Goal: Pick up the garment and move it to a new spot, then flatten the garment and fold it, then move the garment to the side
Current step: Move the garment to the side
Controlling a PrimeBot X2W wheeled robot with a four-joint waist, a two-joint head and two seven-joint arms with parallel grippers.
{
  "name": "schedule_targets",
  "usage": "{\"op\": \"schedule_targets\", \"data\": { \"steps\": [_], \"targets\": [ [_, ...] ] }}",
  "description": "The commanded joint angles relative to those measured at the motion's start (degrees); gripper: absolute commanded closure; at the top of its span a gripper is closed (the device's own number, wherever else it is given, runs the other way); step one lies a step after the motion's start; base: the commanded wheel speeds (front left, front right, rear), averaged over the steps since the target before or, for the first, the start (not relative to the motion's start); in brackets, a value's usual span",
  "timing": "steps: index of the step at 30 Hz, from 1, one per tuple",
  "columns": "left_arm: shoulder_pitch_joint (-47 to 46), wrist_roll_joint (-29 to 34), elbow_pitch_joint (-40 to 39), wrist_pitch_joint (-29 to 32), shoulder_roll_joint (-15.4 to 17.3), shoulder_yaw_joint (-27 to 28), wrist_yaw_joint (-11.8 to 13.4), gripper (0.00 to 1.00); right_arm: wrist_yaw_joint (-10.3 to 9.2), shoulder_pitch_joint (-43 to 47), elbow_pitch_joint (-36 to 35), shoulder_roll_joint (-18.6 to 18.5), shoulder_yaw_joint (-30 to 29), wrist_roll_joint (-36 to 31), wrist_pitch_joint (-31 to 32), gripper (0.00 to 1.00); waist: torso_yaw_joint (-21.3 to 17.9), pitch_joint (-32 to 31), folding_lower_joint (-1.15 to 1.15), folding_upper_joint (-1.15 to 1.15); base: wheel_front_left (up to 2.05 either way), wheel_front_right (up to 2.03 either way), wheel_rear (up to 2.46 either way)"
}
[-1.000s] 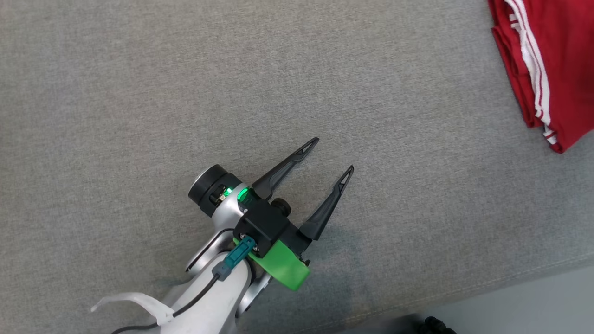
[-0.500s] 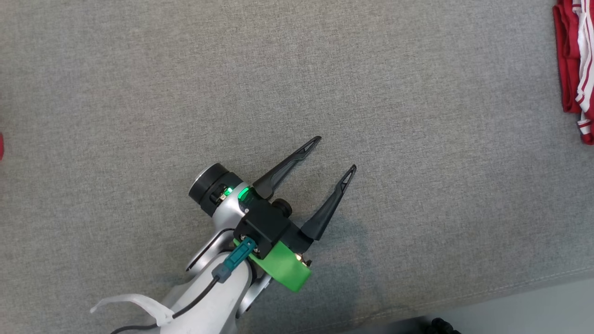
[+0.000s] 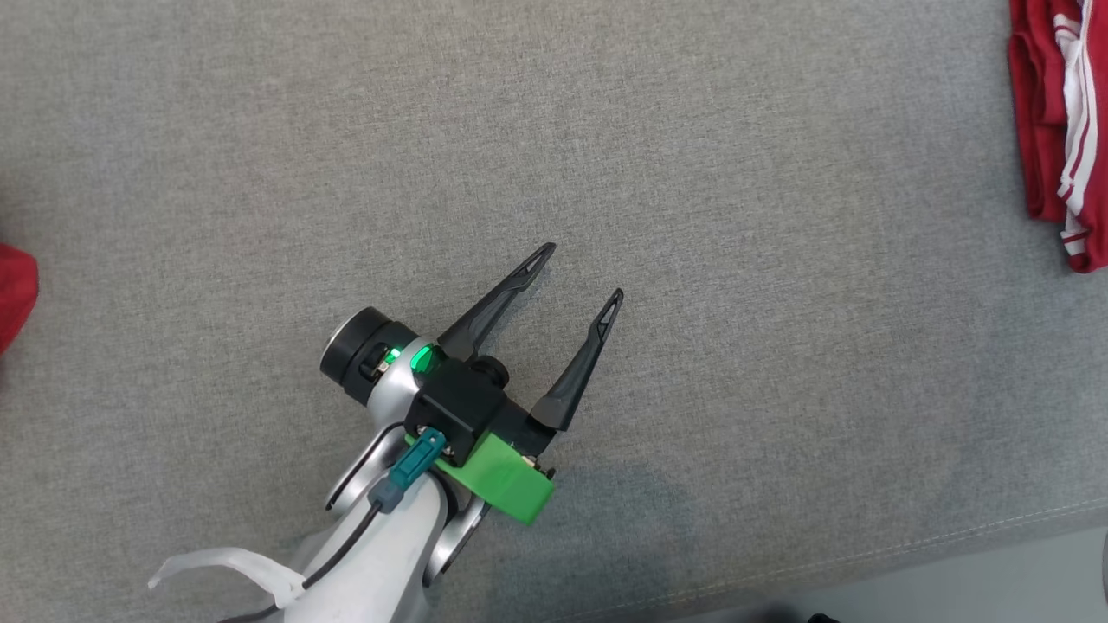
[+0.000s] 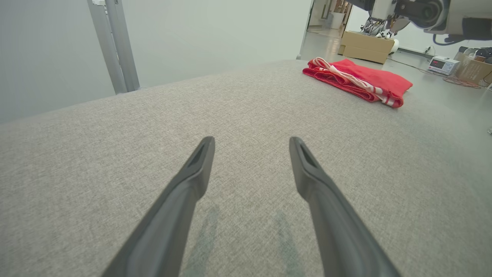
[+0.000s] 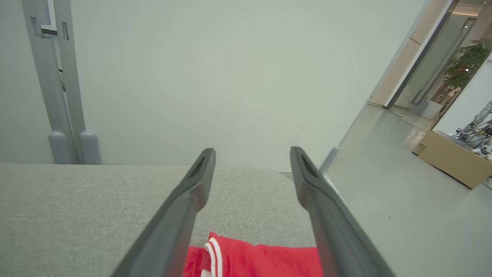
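The garment is red with white stripes and lies folded on the grey table at the right edge of the head view. My left gripper stands open over bare cloth mid-table, far from it. In the left wrist view the left gripper has nothing between its fingers, and the garment lies ahead to the right. In its own wrist view my right gripper is open, with the garment just below and between its fingers, untouched.
The grey fabric table ends at a seamed front edge at the lower right. Another red piece of cloth pokes in at the left edge. Metal posts and cardboard boxes stand beyond the table.
The head camera has swung, so the garment sits further right in the picture. The left gripper stays open, shifted slightly in the picture. The right gripper has gone from shut to open.
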Motion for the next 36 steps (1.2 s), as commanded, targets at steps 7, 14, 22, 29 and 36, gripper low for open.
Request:
{"op": "schedule_targets", "data": {
  "steps": [7,14,22,29,36],
  "targets": [
    [3.8,0.6,0.61,0.0,-1.3,6.41,0.25,0.0,-0.1,8.87,-6.48,2.73,12.63,11.18,-0.13,0.0,0.36,-6.23,-0.01,0.0,0.0,0.0,0.0],
    [8.48,0.67,1.53,0.01,-2.09,12.26,0.16,0.0,-0.1,18.44,-8.59,4.69,19.28,16.17,-0.14,0.0,3.03,-12.92,-0.01,0.0,0.0,0.0,0.0],
    [14.64,-0.32,3.89,0.01,-3.09,19.86,0.15,0.0,-0.1,28.52,-8.92,8.85,23.16,19.74,-0.14,0.0,5.06,-20.09,-0.01,0.0,0.0,0.0,0.0],
    [19.42,0.38,5.55,0.01,-3.57,24.67,0.05,0.0,-0.09,36.1,-8.43,11.78,26.23,19.01,-0.14,0.0,5.98,-25.41,-0.01,0.0,0.0,0.0,0.0],
    [22.14,0.45,7.4,0.01,-3.79,28.71,0.38,0.0,-0.1,39.64,-8.23,13.06,25.59,19.25,-0.14,0.0,6.32,-28.34,-0.01,0.0,0.0,0.0,0.0]
  ]
}}
